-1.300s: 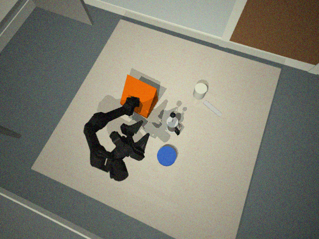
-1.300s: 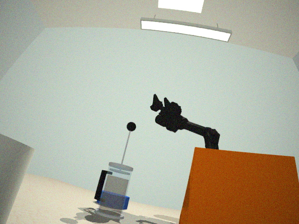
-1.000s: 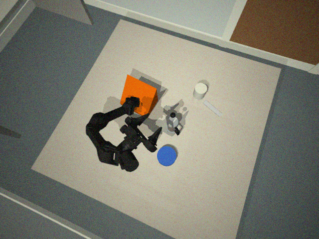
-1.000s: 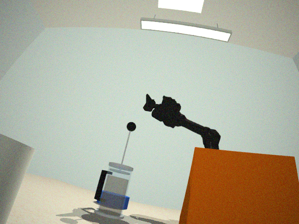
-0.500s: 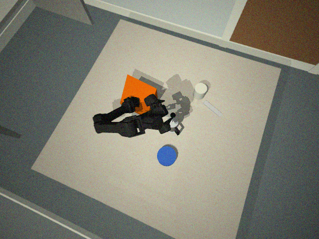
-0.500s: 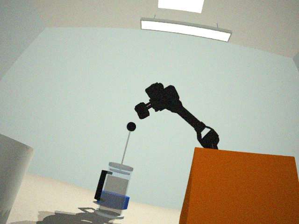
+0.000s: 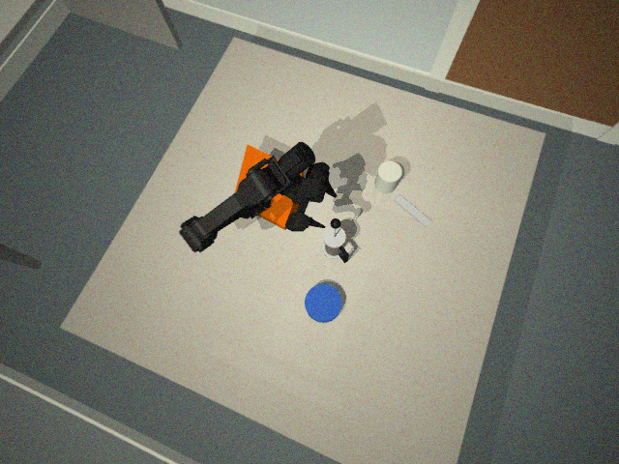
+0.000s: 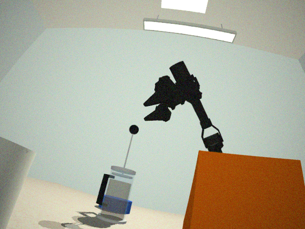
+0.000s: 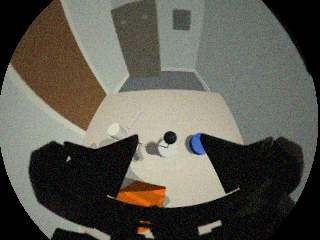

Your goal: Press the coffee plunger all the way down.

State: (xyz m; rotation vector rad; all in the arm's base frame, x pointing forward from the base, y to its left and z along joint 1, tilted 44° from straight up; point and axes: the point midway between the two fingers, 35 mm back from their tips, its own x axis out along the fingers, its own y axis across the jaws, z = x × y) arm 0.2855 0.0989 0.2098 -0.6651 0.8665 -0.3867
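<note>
From our wrist view, our tool [image 9: 170, 147] is spread wide and holds nothing. Framed between its fingers, farther out, is the black plunger knob [image 9: 171, 138]. The knob stands high on its rod above the French press [image 8: 118, 192], which sits upright on the bench [image 7: 399, 324] between the blue disc [image 7: 323, 303] and the white cylinder [image 7: 389, 174]. Pressing has not begun; we judge everything remains: contact, push, release.
</note>
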